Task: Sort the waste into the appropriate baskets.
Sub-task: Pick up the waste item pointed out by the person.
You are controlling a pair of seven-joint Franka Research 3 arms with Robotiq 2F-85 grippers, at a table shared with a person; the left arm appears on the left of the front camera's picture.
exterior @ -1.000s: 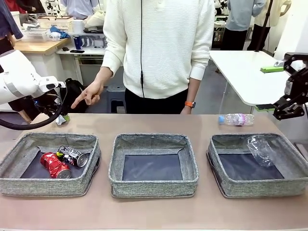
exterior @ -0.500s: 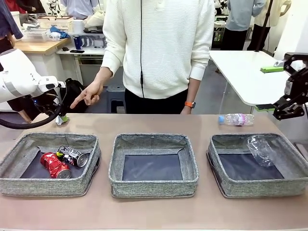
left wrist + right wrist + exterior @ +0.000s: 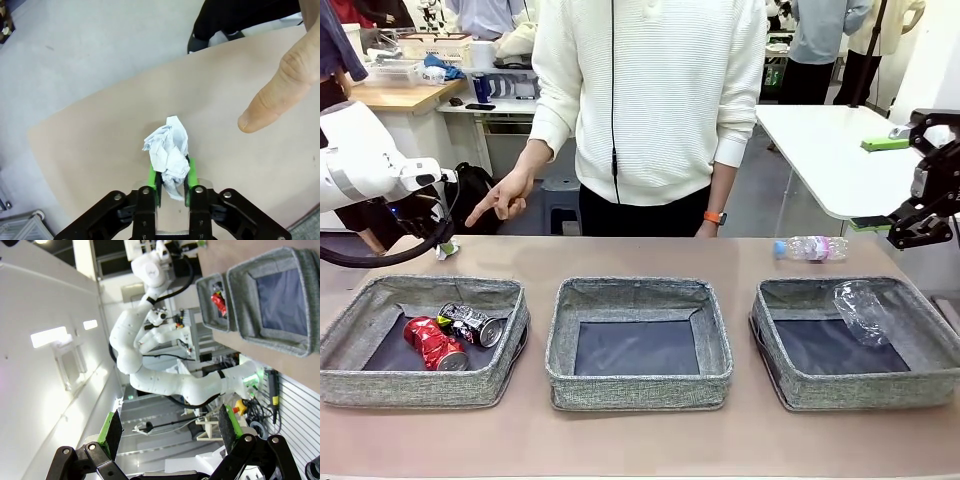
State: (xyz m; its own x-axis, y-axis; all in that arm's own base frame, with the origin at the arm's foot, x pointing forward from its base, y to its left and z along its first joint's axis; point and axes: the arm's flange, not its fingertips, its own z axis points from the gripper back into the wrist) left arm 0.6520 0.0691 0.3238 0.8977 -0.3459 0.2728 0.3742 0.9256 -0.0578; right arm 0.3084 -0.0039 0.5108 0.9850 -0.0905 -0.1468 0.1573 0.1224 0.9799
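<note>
Counter (image 3: 640, 440): tan top, three grey baskets in a row along its near half.

Left basket (image 3: 420, 388): held a red can (image 3: 432, 343) and a dark can (image 3: 470, 323), both crushed, touching, toward the right part of the floor.

Middle basket (image 3: 638, 385): dark floor bare.

Right basket (image 3: 860, 392): held one clear crushed bottle (image 3: 861, 310), leaning on the far right wall.

Second bottle (image 3: 810, 247): lay on its side on the counter just beyond the right basket.

Wad (image 3: 167, 152): white crumpled paper, at the counter's far left corner beyond the left basket, pinched at its lower end between the green pads. Whether it touched the counter could not be told.

Left gripper (image 3: 172, 175): jaws drawn in on the wad, pads pressing it from both sides.

Right gripper (image 3: 170, 427): jaws spread wide, nothing between them; stood raised at the counter's right edge, apart from the second bottle.

Person's hand (image 3: 505, 195): at the far side, forefinger pointing down toward the wad, near it but not touching.
</note>
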